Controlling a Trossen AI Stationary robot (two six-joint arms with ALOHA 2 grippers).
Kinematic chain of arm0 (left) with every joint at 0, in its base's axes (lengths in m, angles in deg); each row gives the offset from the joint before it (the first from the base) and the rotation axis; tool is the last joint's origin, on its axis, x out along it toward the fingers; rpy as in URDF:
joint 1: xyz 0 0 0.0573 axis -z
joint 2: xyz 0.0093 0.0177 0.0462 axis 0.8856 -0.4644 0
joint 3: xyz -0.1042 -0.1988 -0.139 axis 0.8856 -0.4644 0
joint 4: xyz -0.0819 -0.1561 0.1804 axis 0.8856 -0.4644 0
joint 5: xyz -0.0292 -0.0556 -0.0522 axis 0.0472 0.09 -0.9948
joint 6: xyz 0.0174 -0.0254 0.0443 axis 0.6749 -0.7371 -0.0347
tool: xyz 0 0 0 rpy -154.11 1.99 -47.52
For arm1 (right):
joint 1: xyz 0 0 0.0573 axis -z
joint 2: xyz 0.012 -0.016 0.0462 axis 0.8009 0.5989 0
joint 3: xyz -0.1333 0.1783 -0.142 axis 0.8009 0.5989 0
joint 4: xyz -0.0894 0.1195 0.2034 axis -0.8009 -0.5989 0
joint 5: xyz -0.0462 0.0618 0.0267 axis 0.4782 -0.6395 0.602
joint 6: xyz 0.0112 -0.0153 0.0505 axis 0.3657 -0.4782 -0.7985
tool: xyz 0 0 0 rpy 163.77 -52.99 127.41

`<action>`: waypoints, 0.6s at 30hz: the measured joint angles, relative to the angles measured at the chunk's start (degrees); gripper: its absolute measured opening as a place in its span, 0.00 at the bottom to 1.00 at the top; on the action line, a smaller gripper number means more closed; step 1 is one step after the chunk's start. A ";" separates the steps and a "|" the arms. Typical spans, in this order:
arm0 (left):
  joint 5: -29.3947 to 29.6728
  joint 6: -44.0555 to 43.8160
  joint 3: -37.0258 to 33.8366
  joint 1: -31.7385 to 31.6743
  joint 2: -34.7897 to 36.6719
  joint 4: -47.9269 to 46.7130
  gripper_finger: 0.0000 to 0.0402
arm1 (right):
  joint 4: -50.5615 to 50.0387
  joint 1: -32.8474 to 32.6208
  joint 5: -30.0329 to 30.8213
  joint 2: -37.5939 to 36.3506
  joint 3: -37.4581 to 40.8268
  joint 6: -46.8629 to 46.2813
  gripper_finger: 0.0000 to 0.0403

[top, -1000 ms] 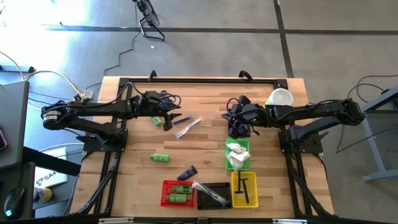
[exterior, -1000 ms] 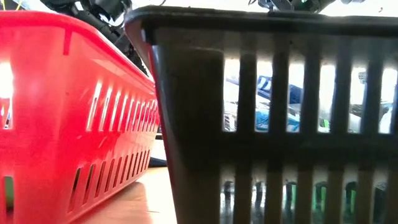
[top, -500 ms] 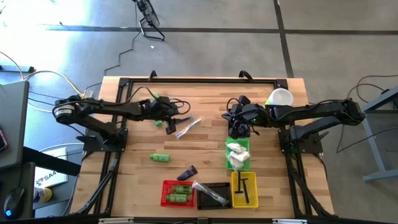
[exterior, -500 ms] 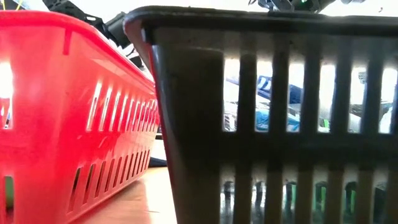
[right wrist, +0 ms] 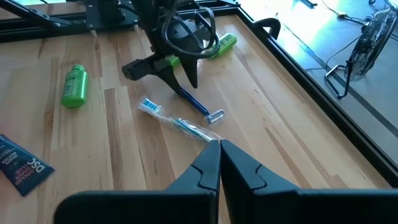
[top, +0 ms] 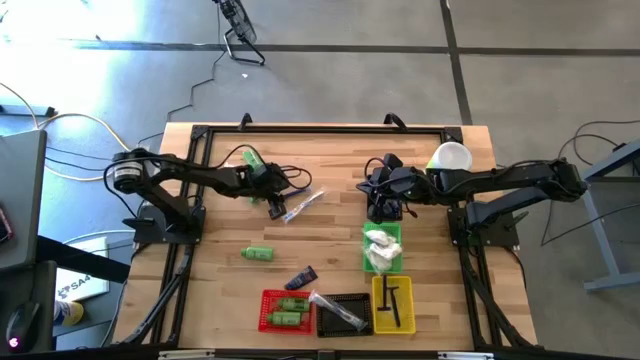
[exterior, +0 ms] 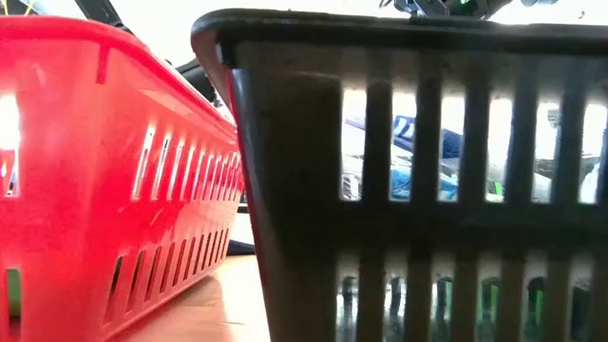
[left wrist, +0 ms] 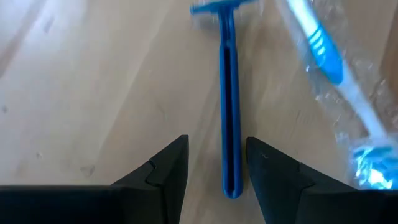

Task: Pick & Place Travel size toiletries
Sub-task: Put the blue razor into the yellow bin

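Wooden table (top: 330, 230) under two dark arms, one reaching in from each side. Left gripper (left wrist: 216, 163) low over the back-left part of the table, jaws apart, straddling the handle end of a blue razor (left wrist: 227, 106) that lies flat on the wood; contact between fingers (left wrist: 169, 167) and handle cannot be told. Right gripper (right wrist: 219, 163) at centre-right, just behind the green basket (top: 383, 249), jaws shut on nothing. Row of baskets along the front edge: red basket (top: 281, 311) with green bottles, black basket (top: 345, 313) with a clear-wrapped item, yellow basket (top: 393, 304) with thin black pieces; green basket behind the yellow one, holding white packets. White cup (top: 452, 157) at the back-right corner. Wrapped toothbrush (right wrist: 177, 122) just beside the razor, on the wood. Green bottle (top: 257, 254) lying left of centre, well apart from the razor. Second green bottle (right wrist: 222, 46) at the back-left, beside the left arm's cables. Navy tube (top: 301, 277) on the wood just behind the red basket.
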 joint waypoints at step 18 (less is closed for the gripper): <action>-0.53 0.46 0.17 0.04 -1.27 -1.52 0.26 | -0.04 -0.01 0.00 0.02 0.00 0.01 0.01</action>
